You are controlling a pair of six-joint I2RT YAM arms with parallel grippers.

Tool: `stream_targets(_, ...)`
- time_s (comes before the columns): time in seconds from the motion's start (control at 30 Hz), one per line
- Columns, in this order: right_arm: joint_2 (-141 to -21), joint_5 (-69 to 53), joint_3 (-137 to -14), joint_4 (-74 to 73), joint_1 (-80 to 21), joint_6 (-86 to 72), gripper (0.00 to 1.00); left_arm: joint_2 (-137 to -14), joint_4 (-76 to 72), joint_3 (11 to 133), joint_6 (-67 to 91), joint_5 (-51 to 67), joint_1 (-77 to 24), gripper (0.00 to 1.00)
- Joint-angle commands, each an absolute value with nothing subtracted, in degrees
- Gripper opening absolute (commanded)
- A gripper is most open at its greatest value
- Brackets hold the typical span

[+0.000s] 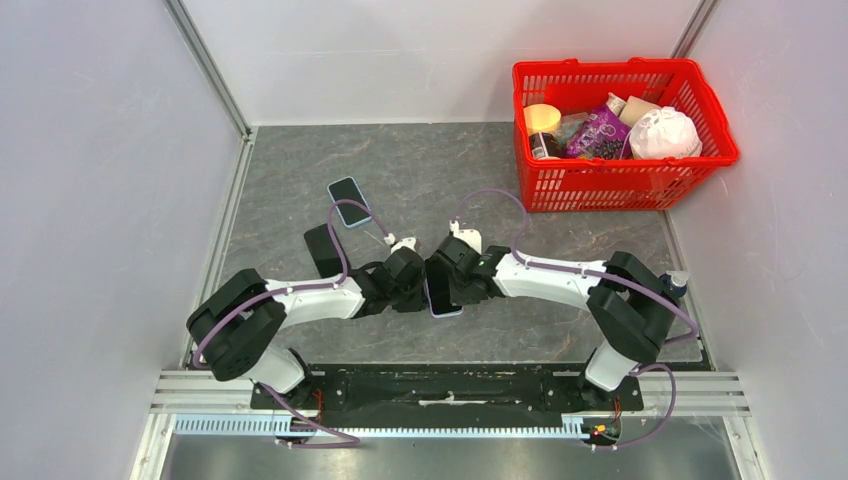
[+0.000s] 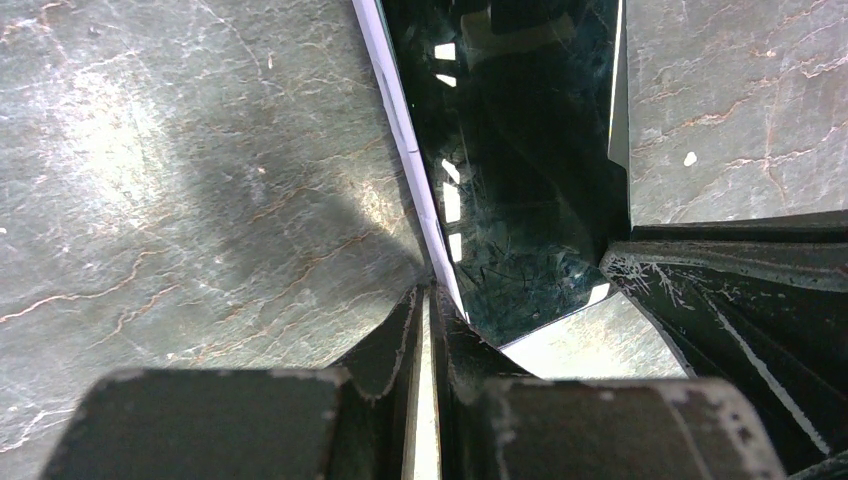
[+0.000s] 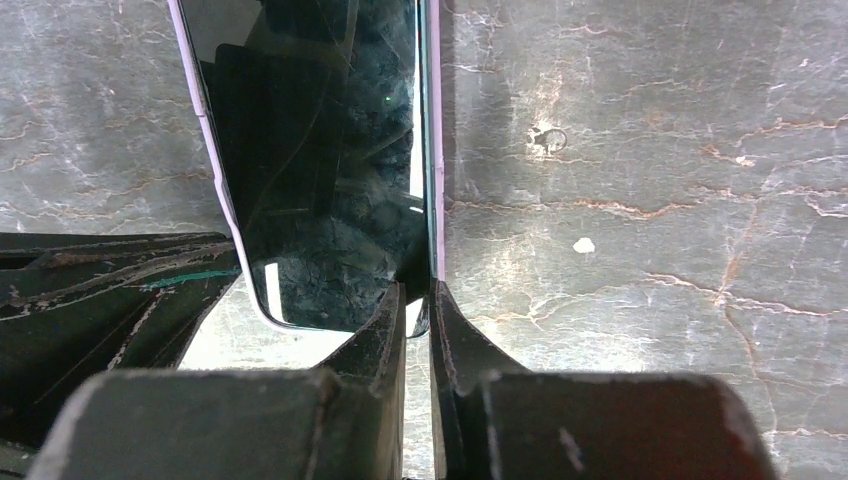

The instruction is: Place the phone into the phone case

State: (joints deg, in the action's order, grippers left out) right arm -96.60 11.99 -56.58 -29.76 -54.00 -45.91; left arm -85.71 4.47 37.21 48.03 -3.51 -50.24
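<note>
A phone (image 1: 441,292) with a dark glossy screen and a pale lilac rim lies on the table between both arms. My left gripper (image 1: 424,288) is shut on its left long edge, and the left wrist view shows the fingertips against the rim (image 2: 520,150) near a corner. My right gripper (image 1: 452,288) is shut on the opposite edge; its fingertips are against the phone (image 3: 320,150) there. A dark slab with a pale blue rim (image 1: 348,202) lies flat behind, and a black flat piece (image 1: 322,250) lies beside the left arm. Which of them is the phone case I cannot tell.
A red basket (image 1: 620,68) full of packets and a white bundle stands at the back right. White walls close in the grey marbled table (image 1: 440,170) on the left, back and right.
</note>
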Motion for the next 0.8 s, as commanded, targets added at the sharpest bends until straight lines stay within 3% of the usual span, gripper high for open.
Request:
stream_targets(0.0, -111.58, 6.79, -50.65, -21.48, -58.81, -51.37, 0.0, -88.41, 6.12, 37.8, 48.12, -3.46, -51.15, 0.13)
stream_targets(0.37, -114.7, 5.91, -48.26, -20.15, -59.14, -52.51, 0.0, -87.66, 7.29, 37.8, 47.94, -4.31, -51.15, 0.13)
stream_targets(0.77, -119.91, -1.75, -43.14, -9.01, -62.77, -60.49, 0.0, -87.04, 8.83, 38.14, 47.73, -5.01, -51.15, 0.13)
